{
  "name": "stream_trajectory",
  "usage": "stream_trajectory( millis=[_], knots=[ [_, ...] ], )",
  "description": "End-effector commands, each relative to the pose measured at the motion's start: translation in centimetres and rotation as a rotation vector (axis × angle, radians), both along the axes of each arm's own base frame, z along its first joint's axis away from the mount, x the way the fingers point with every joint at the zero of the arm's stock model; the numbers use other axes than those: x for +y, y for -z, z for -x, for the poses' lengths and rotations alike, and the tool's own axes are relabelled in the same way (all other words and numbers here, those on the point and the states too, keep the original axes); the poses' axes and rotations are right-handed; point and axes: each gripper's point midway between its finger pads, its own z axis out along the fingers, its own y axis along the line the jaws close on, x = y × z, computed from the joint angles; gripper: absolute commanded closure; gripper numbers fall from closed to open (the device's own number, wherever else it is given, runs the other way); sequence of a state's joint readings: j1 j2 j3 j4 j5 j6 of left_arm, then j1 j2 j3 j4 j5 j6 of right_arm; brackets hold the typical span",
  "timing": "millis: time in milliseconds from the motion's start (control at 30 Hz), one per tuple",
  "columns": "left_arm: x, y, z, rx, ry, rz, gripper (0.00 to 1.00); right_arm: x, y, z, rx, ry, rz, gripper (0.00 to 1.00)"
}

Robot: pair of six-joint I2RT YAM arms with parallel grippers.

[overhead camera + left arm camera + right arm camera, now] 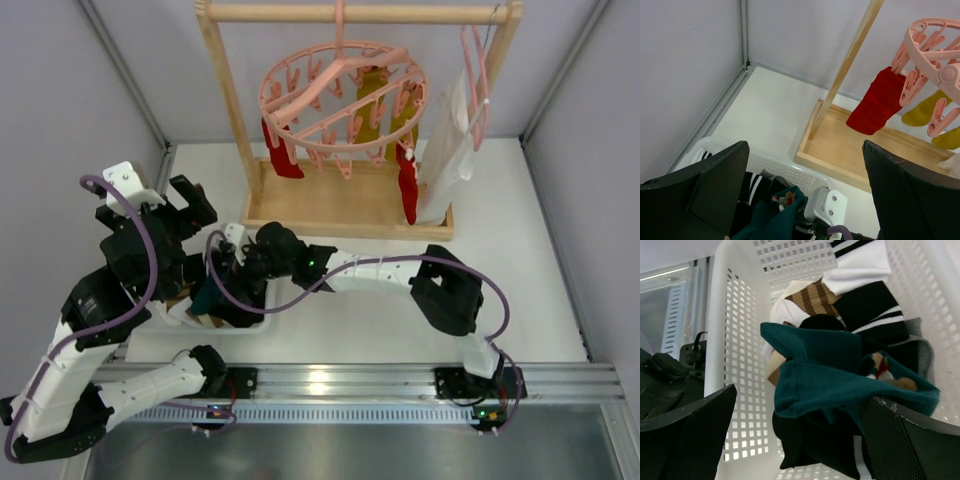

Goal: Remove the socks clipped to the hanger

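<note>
The hanger (343,62), a round ring of glossy pink plastic with spokes running to a central hook, hangs from the top rail of a pale wooden rack (226,95). The rack has square posts and a shallow tray base, and it stands at the back of the smooth white bench (520,250). Beside the ring, at the rack's right end, a long limp white cloth (450,140) drapes from a slim pink hanger (476,85). Nearer the arms sits a white plastic basket (740,365) with walls pierced by a grid of small square holes. It holds a heap of soft fabric: black-and-white striped pieces, a brown ribbed one and, on top, a crumpled dark teal sock (840,375). The right gripper (800,400) hangs over this heap with its textured black fingers spread wide and closed on nothing. The left gripper (804,150) is also spread open and empty, above the basket's rim and facing the rack. Two red socks (280,158) and two mustard socks (372,100) dangle below the ring. Each is pinched at its cuff by one of the small pink clips (912,82), which are peg-shaped.
</note>
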State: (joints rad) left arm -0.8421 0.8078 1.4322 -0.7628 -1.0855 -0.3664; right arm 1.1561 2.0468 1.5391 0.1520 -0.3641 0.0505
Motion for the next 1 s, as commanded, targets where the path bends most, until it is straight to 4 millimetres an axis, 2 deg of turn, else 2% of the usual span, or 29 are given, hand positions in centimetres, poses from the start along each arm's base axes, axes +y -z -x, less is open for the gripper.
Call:
stream_trajectory(
  millis=[0, 100, 133, 167, 200, 233, 267, 300, 333, 367, 400, 433, 467, 500, 533, 567, 600, 633, 667, 700, 733, 767, 800, 867, 900, 967],
  knots=[
    [-0.6, 0.0, -0.3, 0.001, 0.027, -0.014, 0.02, -0.6, -7.3, -1.7, -0.109, 0.068, -0.101, 0.02],
    [-0.8, 0.7, -0.4, 0.014, 0.032, -0.028, 0.01, -1.8, -8.1, -2.5, -0.16, 0.117, -0.077, 0.01],
    [-0.7, 0.8, -0.3, 0.014, 0.027, -0.026, 0.01, -2.2, -8.2, -2.4, -0.163, 0.112, -0.072, 0.01],
    [-0.6, 0.9, -0.2, 0.012, 0.028, -0.023, 0.01, -2.8, -9.3, -2.0, -0.171, 0.103, -0.089, 0.01],
    [-0.2, 0.8, 0.0, 0.004, 0.022, -0.015, 0.01, -3.4, -8.7, -1.6, -0.168, 0.092, -0.081, 0.01],
    [0.0, 0.8, 0.2, 0.002, 0.019, -0.013, 0.02, -3.9, -9.1, -1.0, -0.166, 0.079, -0.092, 0.01],
    [0.3, 0.6, 0.4, -0.006, 0.021, -0.005, 0.02, -4.8, -10.9, -0.5, -0.178, 0.074, -0.128, 0.01],
    [0.4, 0.6, 0.5, -0.005, 0.021, -0.013, 0.02, -5.7, -9.9, -0.1, -0.174, 0.07, -0.113, 0.0],
    [0.4, 0.5, 0.6, -0.008, 0.024, -0.011, 0.01, -6.5, -10.0, -0.2, -0.179, 0.091, -0.112, 0.01],
    [0.2, 0.6, 0.6, -0.007, 0.041, -0.013, 0.02, -7.8, -12.0, 0.0, -0.197, 0.113, -0.148, 0.01],
    [0.3, 0.4, 0.8, -0.014, 0.054, -0.007, 0.02, -9.1, -10.6, 0.0, -0.186, 0.139, -0.12, 0.0],
    [0.1, 0.5, 0.9, -0.013, 0.069, -0.01, 0.02, -10.9, -12.8, -0.3, -0.208, 0.194, -0.157, 0.01],
    [-0.3, 0.4, 1.1, -0.018, 0.113, 0.0, 0.02, -12.3, -11.3, -0.3, -0.196, 0.22, -0.126, 0.01],
    [-0.6, 0.7, 1.2, -0.017, 0.133, 0.0, 0.01, -13.5, -11.6, -0.6, -0.195, 0.256, -0.13, 0.01],
    [-0.7, 0.8, 1.3, -0.018, 0.152, 0.002, 0.02, -15.6, -13.0, -1.0, -0.214, 0.323, -0.147, 0.01],
    [-0.7, 0.9, 1.5, -0.021, 0.165, 0.008, 0.02, -17.2, -11.8, -1.5, -0.213, 0.372, -0.11, 0.01],
    [-1.1, 1.4, 1.5, -0.014, 0.184, 0.003, 0.01, -19.0, -11.6, -2.8, -0.232, 0.466, -0.085, 0.01],
    [-1.1, 1.8, 1.5, -0.009, 0.187, -0.001, 0.01, -20.9, -11.8, -2.8, -0.202, 0.515, -0.075, 0.01],
    [-1.1, 2.1, 1.6, -0.007, 0.189, -0.003, 0.02, -22.4, -10.5, -3.0, -0.18, 0.547, -0.036, 0.0],
    [-1.2, 2.9, 1.4, 0.008, 0.188, -0.014, 0.02, -24.4, -10.0, -4.7, -0.141, 0.621, -0.029, 0.01],
    [-1.4, 3.4, 1.3, 0.019, 0.191, -0.022, 0.02, -26.2, -10.6, -5.1, -0.132, 0.664, -0.048, 0.01],
    [-1.6, 3.9, 1.3, 0.027, 0.194, -0.027, 0.02, -27.8, -9.4, -5.8, -0.11, 0.709, -0.034, 0.01],
    [-1.8, 4.8, 1.1, 0.044, 0.197, -0.034, 0.02, -30.0, -9.3, -7.5, -0.108, 0.784, -0.037, 0.01],
    [-2.3, 5.6, 0.9, 0.061, 0.205, -0.041, 0.01, -32.8, -9.0, -8.3, -0.112, 0.854, -0.029, 0.01],
    [-2.5, 6.3, 0.7, 0.073, 0.204, -0.043, 0.02, -34.5, -8.9, -9.5, -0.116, 0.912, -0.023, 0.01],
    [-2.8, 6.8, 0.6, 0.084, 0.212, -0.045, 0.02, -36.1, -9.1, -10.2, -0.122, 0.957, -0.022, 0.01]
  ],
)
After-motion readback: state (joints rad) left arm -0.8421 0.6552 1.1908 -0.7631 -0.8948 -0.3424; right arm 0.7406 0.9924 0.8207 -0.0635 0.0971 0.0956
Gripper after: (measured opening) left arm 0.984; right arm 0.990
